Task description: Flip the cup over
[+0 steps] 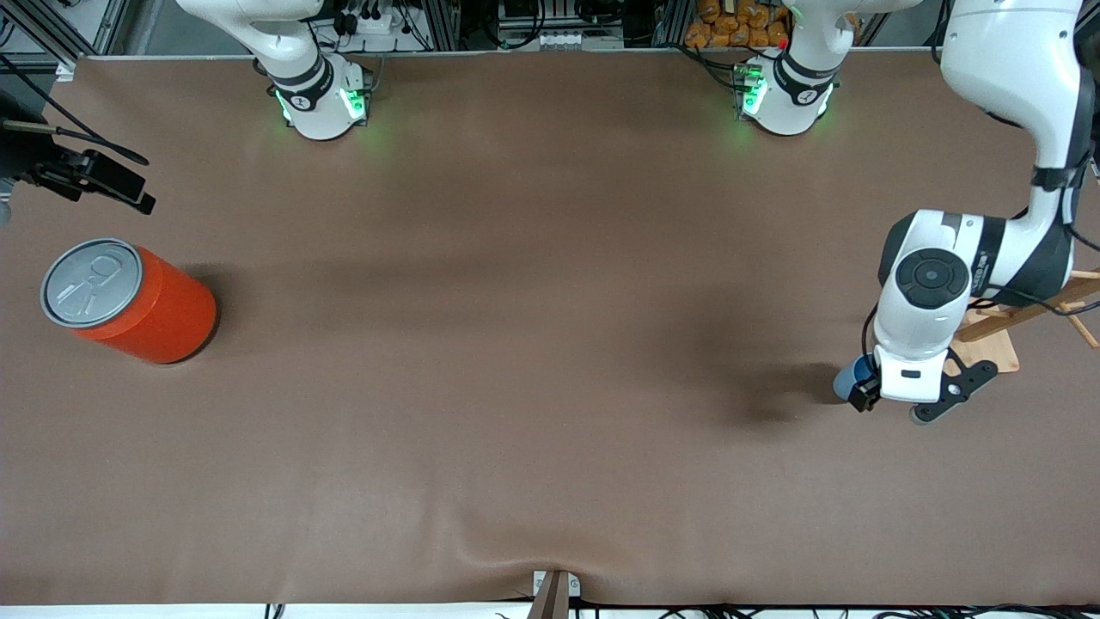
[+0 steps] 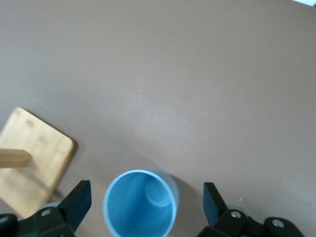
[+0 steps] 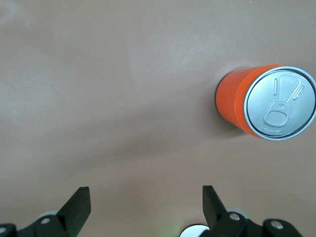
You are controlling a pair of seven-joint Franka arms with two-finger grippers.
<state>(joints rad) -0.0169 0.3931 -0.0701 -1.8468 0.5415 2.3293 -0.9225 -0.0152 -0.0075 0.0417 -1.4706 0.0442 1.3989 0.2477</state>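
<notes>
Brown surface [image 1: 533, 344]. One orange can [image 1: 129, 301], lid sealed, upright at the right arm's end. One wooden stand [image 1: 997, 340] and one blue cup [image 2: 140, 205], mouth up, empty, at the left arm's end. Left gripper [image 2: 143, 202] fingers [image 2: 79, 200] spread, above the cup without touching. Right gripper [image 3: 145, 207] fingers released, high above the table.

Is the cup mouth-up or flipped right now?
Mouth-up: the left wrist view looks straight into the cup, showing its open rim and inner floor.
</notes>
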